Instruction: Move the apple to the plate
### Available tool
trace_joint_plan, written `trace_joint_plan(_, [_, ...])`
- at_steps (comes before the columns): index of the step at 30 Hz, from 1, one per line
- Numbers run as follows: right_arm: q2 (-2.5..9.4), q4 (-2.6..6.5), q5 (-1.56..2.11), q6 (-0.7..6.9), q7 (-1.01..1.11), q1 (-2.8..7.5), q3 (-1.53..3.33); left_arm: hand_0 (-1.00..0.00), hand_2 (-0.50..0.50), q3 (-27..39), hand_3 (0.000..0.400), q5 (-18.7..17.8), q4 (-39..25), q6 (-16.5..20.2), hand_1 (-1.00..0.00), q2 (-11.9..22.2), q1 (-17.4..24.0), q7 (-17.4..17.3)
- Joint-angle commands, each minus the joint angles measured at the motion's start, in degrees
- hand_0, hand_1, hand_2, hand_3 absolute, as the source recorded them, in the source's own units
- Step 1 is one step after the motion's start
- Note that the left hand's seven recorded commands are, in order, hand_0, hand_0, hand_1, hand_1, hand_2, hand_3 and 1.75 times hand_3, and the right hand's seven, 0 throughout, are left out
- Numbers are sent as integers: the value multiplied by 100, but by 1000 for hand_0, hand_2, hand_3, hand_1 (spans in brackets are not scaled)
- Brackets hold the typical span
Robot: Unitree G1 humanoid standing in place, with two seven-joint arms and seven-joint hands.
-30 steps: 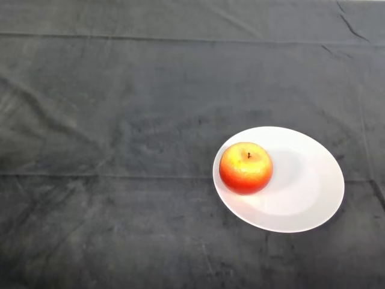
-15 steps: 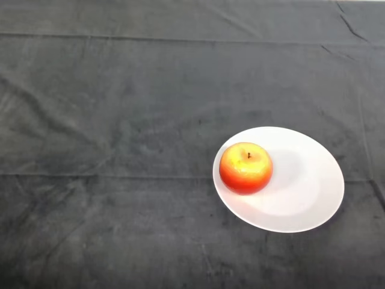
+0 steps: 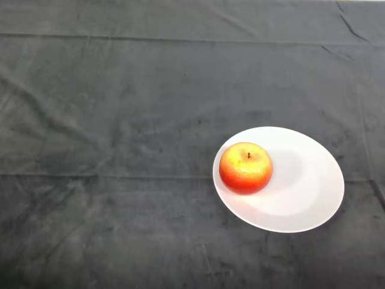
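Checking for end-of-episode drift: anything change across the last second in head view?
Nothing visibly changed. The apple sits stem-up on the left part of the white plate, in the same spot as in both earlier pictures, and the plate has not shifted on the dark cloth. No part of the robot shows in any of them.

No text, label, number or sign can be read anywhere.

The plate (image 3: 301,198) lies on the cloth (image 3: 120,120) toward the right of the table, a little nearer the robot than the middle. The apple (image 3: 245,167) sits on the plate, stem up, on its left part close to the rim, perhaps just over the edge there. The cloth spreads all round the plate.
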Motion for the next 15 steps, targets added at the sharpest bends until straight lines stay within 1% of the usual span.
trace_joint_plan(1, [-82, 8, -3, -20, -11, 0, -81, 0, 22, 95, 17, -37, 109, 93, -43, 250, 31, 51])
trace_joint_plan(15, [-81, 8, -4, -20, -11, 0, -81, 0, 22, 139, 17, 57, 70, 147, -43, 228, 28, 45])
